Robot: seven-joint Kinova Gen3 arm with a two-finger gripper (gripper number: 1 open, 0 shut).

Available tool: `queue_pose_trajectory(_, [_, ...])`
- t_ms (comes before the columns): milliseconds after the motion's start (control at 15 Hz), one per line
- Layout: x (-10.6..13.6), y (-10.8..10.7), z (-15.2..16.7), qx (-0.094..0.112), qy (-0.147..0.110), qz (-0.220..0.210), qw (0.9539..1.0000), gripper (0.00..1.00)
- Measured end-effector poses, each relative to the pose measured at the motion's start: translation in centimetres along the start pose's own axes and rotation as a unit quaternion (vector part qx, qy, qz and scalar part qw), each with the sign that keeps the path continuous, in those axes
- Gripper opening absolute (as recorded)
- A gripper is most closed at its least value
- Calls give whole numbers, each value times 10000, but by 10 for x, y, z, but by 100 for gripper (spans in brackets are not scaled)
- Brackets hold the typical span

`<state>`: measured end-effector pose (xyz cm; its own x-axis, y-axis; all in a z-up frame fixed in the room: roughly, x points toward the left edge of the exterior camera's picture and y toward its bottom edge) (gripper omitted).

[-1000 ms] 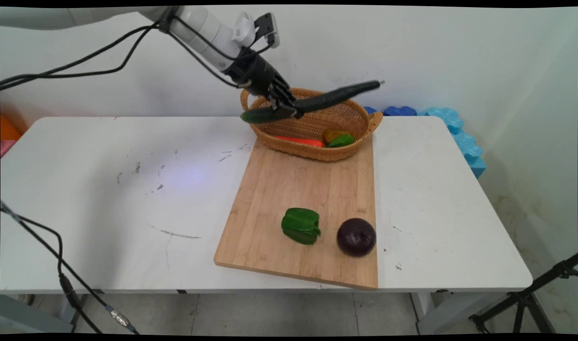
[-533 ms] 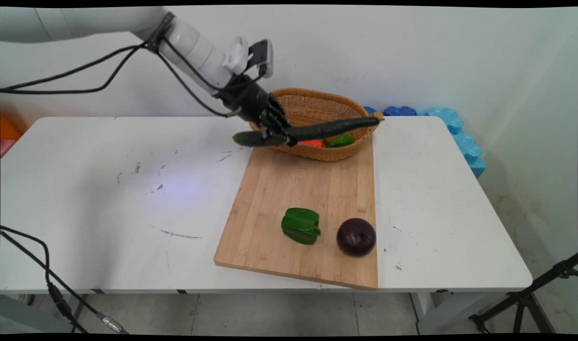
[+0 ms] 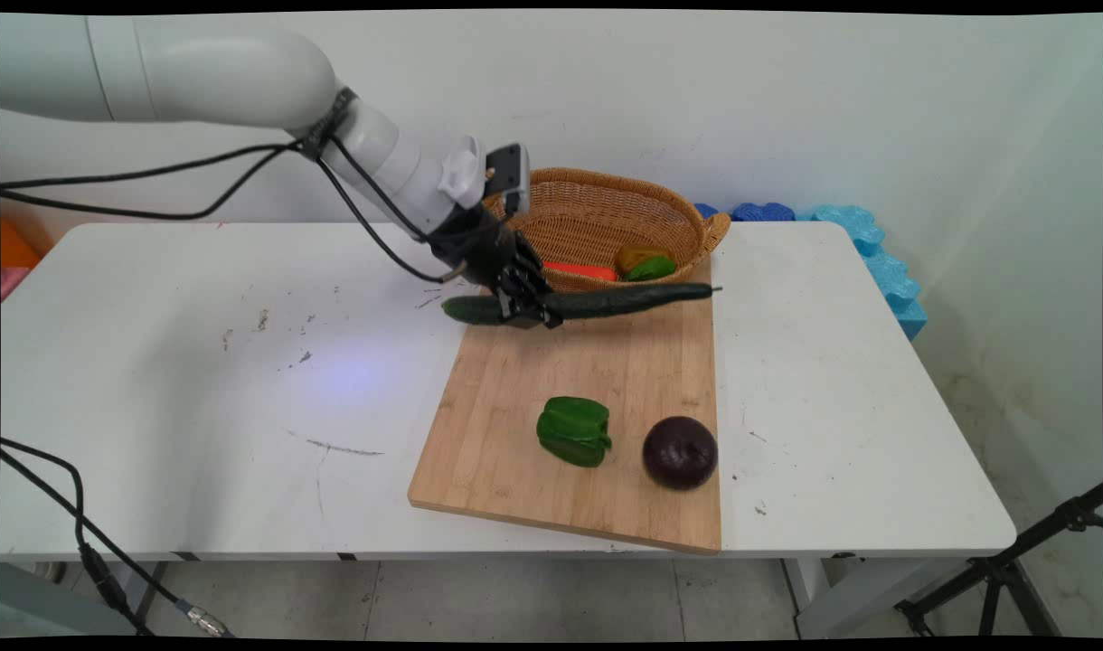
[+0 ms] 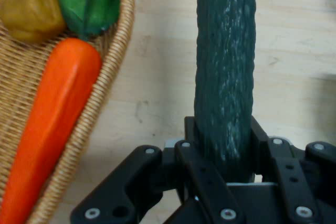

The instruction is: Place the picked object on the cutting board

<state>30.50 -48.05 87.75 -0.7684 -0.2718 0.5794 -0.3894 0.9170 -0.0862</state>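
- Main view: a wicker basket (image 3: 606, 212) sits at the far end of a wooden cutting board (image 3: 597, 380) on the white table (image 3: 199, 380). Inside it lie an orange carrot (image 3: 580, 269) and, beside that, two small peppers (image 3: 646, 263), one green, one yellowish-brown.
- The gripper (image 3: 526, 309) hangs just in front of the basket's near rim, fingers clamped on a long dark cucumber (image 3: 606, 301). It is held roughly level above the board's far edge, its short end poking out over the table on the left.
- Nearer me on the board rest a green bell pepper (image 3: 573, 430) and a dark purple onion (image 3: 680, 452), near each other but apart.
- Hand view: the basket's rim (image 4: 113, 77) curves down the left side, with the carrot (image 4: 52, 124) and the peppers (image 4: 58, 1) inside.
- The fingers (image 4: 195, 145) press both sides of the cucumber (image 4: 226, 66), which runs straight away over bare board (image 4: 294, 51).
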Motion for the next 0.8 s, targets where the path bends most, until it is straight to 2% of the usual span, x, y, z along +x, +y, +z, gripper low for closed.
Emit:
queue_pose_trajectory(667, [-20,13,47,-64,-217,-25,9997,0])
queue_pose_trajectory(733, [-24,14,49,-51,-234,-36,9997,100])
queue_pose_trajectory(800, [-26,15,51,-51,-250,-27,9997,100])
